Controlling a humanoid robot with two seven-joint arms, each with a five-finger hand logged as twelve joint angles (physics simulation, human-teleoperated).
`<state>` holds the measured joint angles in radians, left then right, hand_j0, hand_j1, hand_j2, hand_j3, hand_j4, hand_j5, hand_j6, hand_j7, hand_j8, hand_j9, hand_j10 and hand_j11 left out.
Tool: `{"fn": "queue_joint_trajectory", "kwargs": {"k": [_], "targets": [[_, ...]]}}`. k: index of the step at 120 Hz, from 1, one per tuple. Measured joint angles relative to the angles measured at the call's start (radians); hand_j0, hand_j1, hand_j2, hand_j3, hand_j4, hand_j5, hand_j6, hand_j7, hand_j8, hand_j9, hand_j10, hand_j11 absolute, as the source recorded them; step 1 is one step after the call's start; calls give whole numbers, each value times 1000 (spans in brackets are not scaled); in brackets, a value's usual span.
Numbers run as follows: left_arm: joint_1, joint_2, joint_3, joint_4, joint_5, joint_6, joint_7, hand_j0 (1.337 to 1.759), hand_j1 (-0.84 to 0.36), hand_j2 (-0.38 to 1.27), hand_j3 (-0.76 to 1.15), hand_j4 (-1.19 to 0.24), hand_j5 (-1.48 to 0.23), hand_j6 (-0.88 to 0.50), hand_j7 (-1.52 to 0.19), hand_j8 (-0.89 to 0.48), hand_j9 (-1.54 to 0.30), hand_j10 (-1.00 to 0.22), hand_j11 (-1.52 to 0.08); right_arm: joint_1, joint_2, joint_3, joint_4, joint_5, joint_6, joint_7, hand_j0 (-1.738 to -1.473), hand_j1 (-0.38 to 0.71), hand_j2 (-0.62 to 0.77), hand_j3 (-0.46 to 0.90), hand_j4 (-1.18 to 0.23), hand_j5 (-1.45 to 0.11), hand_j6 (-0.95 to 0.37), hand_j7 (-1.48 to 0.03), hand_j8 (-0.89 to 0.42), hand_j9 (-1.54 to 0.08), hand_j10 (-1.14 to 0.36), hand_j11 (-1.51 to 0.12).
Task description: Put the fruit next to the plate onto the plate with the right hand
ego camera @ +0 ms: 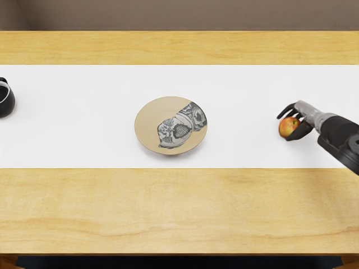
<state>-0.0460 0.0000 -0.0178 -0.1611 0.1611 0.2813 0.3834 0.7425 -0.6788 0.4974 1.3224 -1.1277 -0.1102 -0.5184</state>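
Observation:
A round tan plate [150,126] with a blue-grey pattern on its right half lies at the middle of the white runner. Far to its right a small red and yellow apple [288,126] rests on the runner. My right hand [293,122] comes in from the right edge and curls around the apple, fingers above and below it. The apple still seems to sit on the cloth. At the left edge a black mug shows, partly out of sight.
The white runner [84,140] crosses the wooden table [168,213] from left to right. Bare wood lies in front of and behind it. Between plate and apple the cloth holds nothing.

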Motion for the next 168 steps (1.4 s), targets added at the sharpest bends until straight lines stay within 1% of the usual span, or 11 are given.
{"fn": "queue_joint_trajectory", "kwargs": {"k": [24,39,55,58,62,76,80,92,94,130,168], "targets": [[0,0,0,0,0,0,0,1658,349,1,0,-1,0,-1,0,-1,0,-1,0,7,-26,11,5,5,37,1,-1655,249,197,0,-621,-816,-484,-809,-422,-815,-607,-811],[0,0,0,0,0,0,0,1658,349,1,0,-1,0,-1,0,-1,0,-1,0,14,-39,41,11,9,74,1,-1654,251,179,0,-635,-862,-458,-841,-383,-858,-567,-852],[0,0,0,0,0,0,0,1658,349,1,0,-1,0,-1,0,-1,0,-1,0,16,-75,78,45,43,121,1,-1654,248,196,0,-648,-880,-466,-858,-388,-874,-572,-869],[0,0,0,0,0,0,0,1658,349,1,0,-1,0,-1,0,-1,0,-1,0,17,-80,82,52,51,128,2,-1654,248,168,0,-647,-886,-452,-860,-372,-879,-555,-875],[0,0,0,0,0,0,0,1658,349,1,0,-1,0,-1,0,-1,0,-1,0,20,-86,86,61,58,135,1,-1654,251,203,0,-650,-887,-461,-863,-382,-881,-564,-877],[0,0,0,0,0,0,0,1658,349,1,0,-1,0,-1,0,-1,0,-1,0,39,-94,93,95,87,153,1,-1655,252,227,1,-653,-896,-471,-869,-388,-892,-563,-890],[0,0,0,0,0,0,0,1658,349,1,0,-1,0,-1,0,-1,0,-1,0,47,-94,94,103,99,160,1,-1655,264,269,1,-651,-901,-468,-870,-370,-896,-549,-893],[0,0,0,0,0,0,0,1658,349,1,0,-1,0,-1,0,-1,0,-1,0,67,-90,96,126,122,175,1,-1655,250,254,1,-649,-909,-480,-873,-382,-905,-557,-903],[0,0,0,0,0,0,0,1658,349,1,0,-1,0,-1,0,-1,0,-1,0,70,-87,96,130,124,176,1,-1655,254,230,1,-647,-913,-466,-873,-367,-908,-542,-906],[0,0,0,0,0,0,0,1658,349,1,0,-1,0,-1,0,-1,0,-1,0,101,4,95,147,136,182,-2,-1657,249,276,1,-642,-935,-483,-880,-370,-928,-549,-928],[0,0,0,0,0,0,0,1658,349,1,0,-1,0,-1,0,-1,0,-1,0,132,149,95,126,139,172,-5,-1658,252,280,1,-631,-960,-473,-883,-355,-940,-543,-943]]}}
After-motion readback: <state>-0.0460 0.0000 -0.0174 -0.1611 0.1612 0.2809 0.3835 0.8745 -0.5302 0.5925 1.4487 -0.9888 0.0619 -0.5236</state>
